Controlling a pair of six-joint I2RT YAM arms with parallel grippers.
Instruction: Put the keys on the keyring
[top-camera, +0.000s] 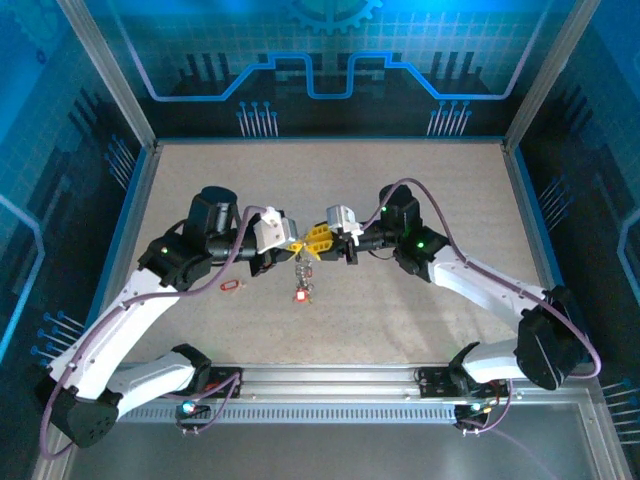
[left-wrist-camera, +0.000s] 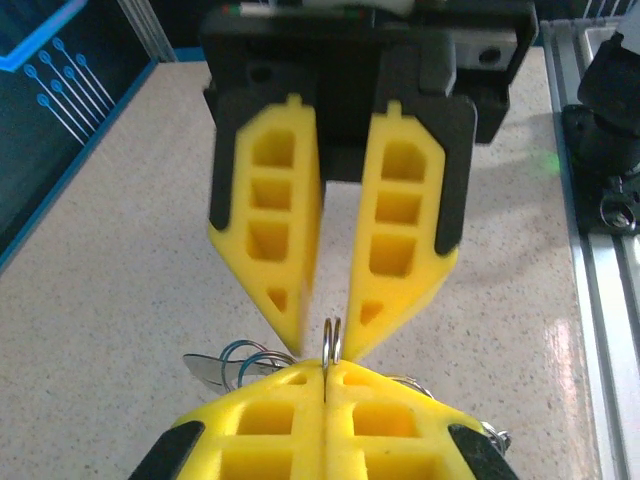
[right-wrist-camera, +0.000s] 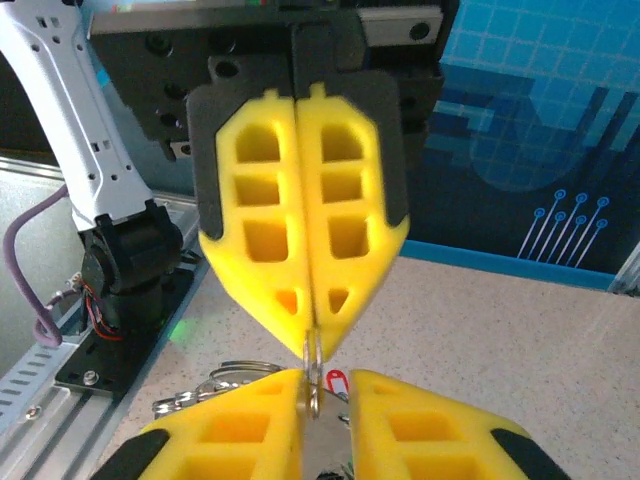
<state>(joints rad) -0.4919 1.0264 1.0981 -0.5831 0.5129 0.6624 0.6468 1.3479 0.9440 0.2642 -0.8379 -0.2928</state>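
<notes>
Pinching keyring (left-wrist-camera: 331, 335), left jaws closed, right jaws ajar

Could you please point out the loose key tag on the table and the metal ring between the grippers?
loose key (top-camera: 231, 287) tag: top external view, on its red plastic.
metal ring (left-wrist-camera: 331, 338): left wrist view, on its upper arc.

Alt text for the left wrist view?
The left end effector, shut, pinches a metal ring upright at its tips. The right end effector faces it, fingers parted either side of the ring. A silver key pokes out beside them, above the table.
</notes>
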